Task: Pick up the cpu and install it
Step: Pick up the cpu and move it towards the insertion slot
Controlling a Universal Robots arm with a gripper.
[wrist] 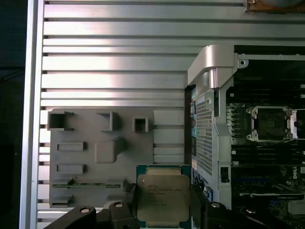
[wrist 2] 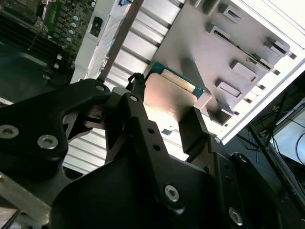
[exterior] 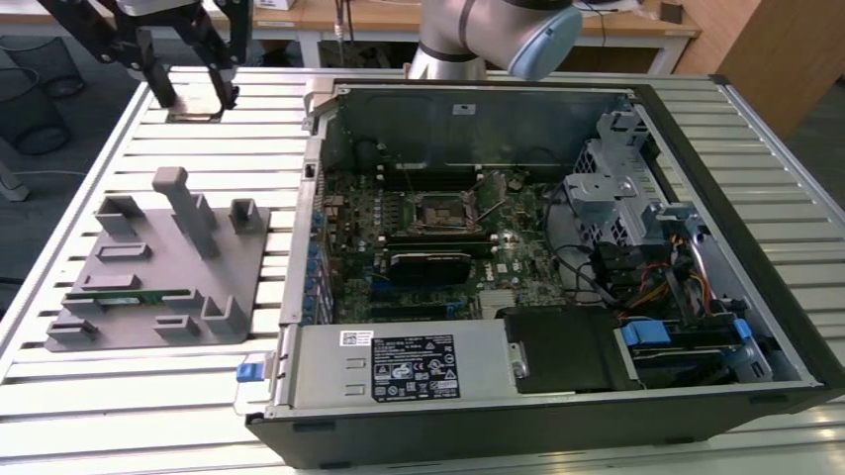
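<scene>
The cpu [exterior: 194,115] is a small flat square chip with a silvery top, and it hangs above the slatted table at the far corner on the exterior view's left. My gripper [exterior: 194,103] is shut on it, one black finger on each side. In the first wrist view the cpu [wrist: 163,196] shows its metal top and green rim between the fingers [wrist: 127,202]. The second wrist view shows the cpu [wrist 2: 177,90] from below, held by the gripper [wrist 2: 167,117]. The black motherboard socket [exterior: 440,210] sits in the open computer case, also seen in the first wrist view as the socket [wrist: 270,123].
A grey plastic fixture [exterior: 158,267] lies on the table beside the case, with a green memory stick [exterior: 126,295] in one of its slots. The open computer case [exterior: 687,327] takes up the exterior view's right. The arm's base [exterior: 476,40] stands behind it.
</scene>
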